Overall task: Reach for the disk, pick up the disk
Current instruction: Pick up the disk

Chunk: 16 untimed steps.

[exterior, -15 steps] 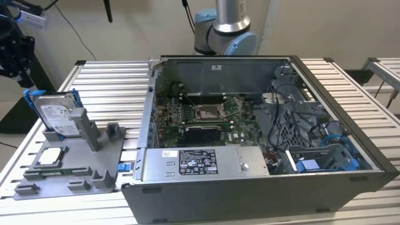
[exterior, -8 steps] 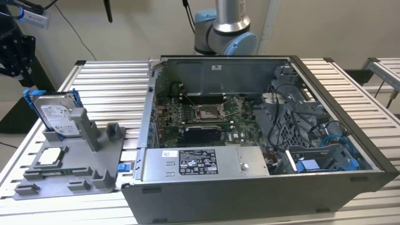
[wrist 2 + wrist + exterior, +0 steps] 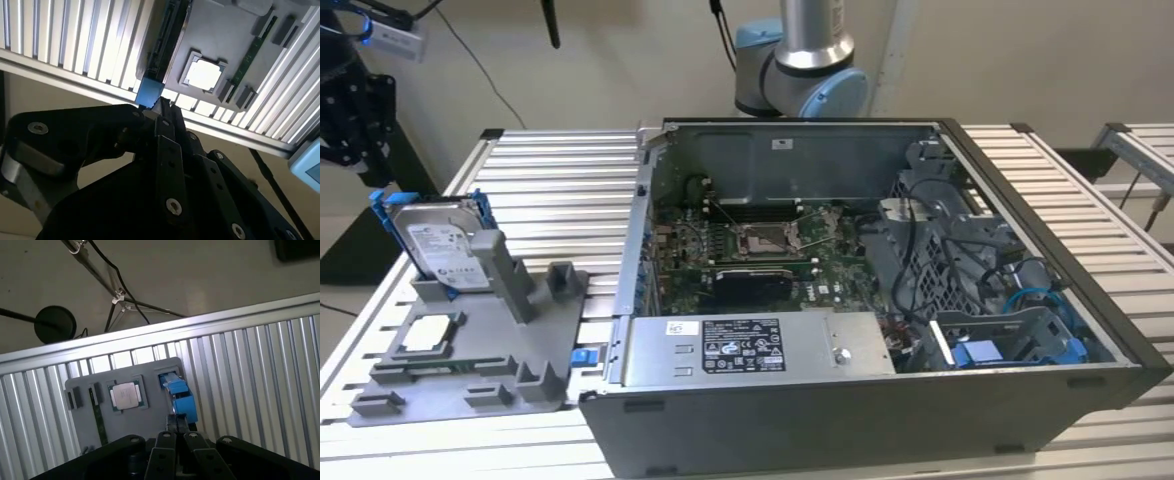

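Grey arm [image 3: 798,60] segment upright, black end effector [image 3: 177,421] pointing downward, fingertips seemingly pressed together

Silver-tubed arm [image 3: 817,30] with pale blue joint caps, top centre of the exterior view, and the gripper [image 3: 162,106] is all black linkages and silver screws.
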Each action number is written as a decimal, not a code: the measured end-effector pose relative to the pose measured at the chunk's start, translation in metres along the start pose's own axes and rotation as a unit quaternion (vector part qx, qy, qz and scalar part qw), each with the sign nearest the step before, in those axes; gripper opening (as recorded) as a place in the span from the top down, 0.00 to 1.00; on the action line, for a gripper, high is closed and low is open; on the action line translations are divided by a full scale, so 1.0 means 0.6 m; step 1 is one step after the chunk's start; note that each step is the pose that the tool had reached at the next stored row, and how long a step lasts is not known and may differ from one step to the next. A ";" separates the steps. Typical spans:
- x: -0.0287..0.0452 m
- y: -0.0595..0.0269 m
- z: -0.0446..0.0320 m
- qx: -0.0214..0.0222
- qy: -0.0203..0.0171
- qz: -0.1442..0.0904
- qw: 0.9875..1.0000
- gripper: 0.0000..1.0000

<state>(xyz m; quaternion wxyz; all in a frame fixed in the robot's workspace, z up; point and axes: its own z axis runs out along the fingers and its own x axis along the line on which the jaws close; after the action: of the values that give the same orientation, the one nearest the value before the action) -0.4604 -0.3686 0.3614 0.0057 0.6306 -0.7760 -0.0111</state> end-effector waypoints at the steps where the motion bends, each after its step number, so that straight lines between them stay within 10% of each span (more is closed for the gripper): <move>1: 0.000 0.000 0.000 0.000 0.000 -0.001 1.000 1.00; 16: -0.022 0.004 0.023 0.000 0.000 -0.003 1.000 1.00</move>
<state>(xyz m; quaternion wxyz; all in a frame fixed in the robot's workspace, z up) -0.4603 -0.3549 0.3475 0.0058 0.6330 -0.7740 -0.0111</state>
